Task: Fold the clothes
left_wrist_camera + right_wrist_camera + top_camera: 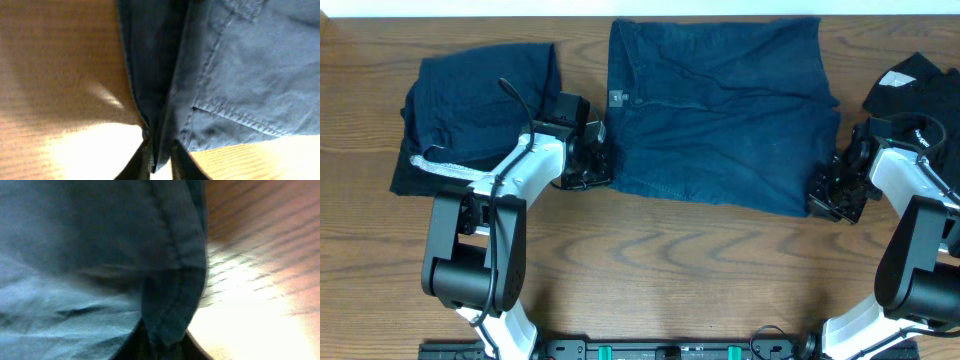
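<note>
Wide navy-blue shorts lie spread flat across the middle of the table, with a small label near the waistband at the left edge. My left gripper is at their near-left corner. In the left wrist view, a fold of the shorts is pinched between the shut jaws of the left gripper. My right gripper is at the near-right corner. In the right wrist view, the hemmed corner of the shorts runs down into the shut jaws of the right gripper.
A folded navy garment with a white drawstring lies at the far left, behind the left arm. A black garment with white marks sits at the far right. Bare wooden table stretches along the near side.
</note>
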